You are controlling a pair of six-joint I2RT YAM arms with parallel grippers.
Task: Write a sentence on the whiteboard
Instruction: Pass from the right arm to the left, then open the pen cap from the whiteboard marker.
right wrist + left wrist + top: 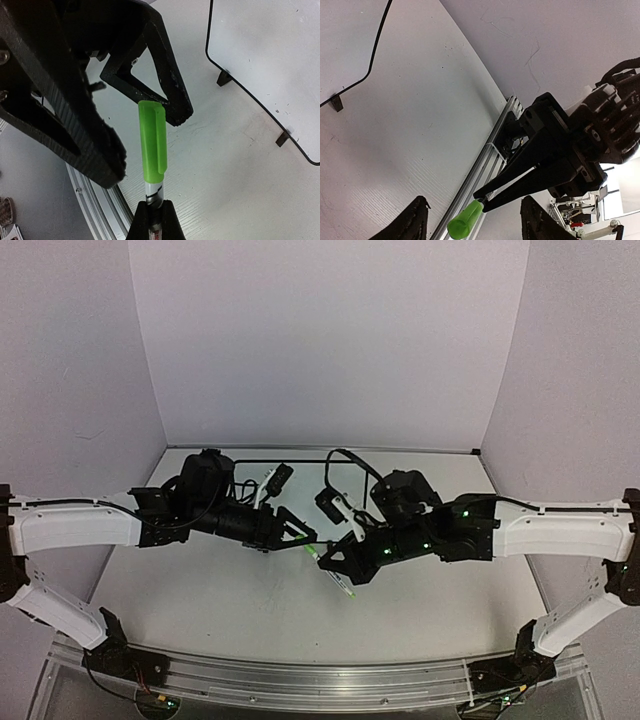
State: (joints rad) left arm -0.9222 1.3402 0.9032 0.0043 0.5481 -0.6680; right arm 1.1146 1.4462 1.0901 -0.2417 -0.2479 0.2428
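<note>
**A:** Pale walls (330, 340) box in a white bench (250, 610), and the whiteboard (260, 45) appears to lie flat toward the back of it. Where's the action?

**B:** On the near side of the whiteboard, just off the edge that carries its little feet. Both arms meet there above the bench. The right arm's fingers (140, 227) are clamped on the barrel of the marker (152, 192).

**A:** Which way does the marker run?

**B:** Its long axis slants across the right arm's fingers from front right to back left, green cap (153, 142) leading. The capped end is the end closer to the whiteboard.

**A:** And the other arm?

**B:** The left arm's fingers (170, 95) stand apart, one on each side of the cap. In the right wrist view one tip sits touching or just beside the cap, and I can't tell which. The other has a clear gap, so I judge there is no grip on it yet.

**A:** So what does the next move turn on?

**B:** On that line, I'd say. The fingers should close on the cap and pull along the marker's axis, not across it. The part of the whiteboard's face that shows carries no writing, so writing hasn't begun.
</note>
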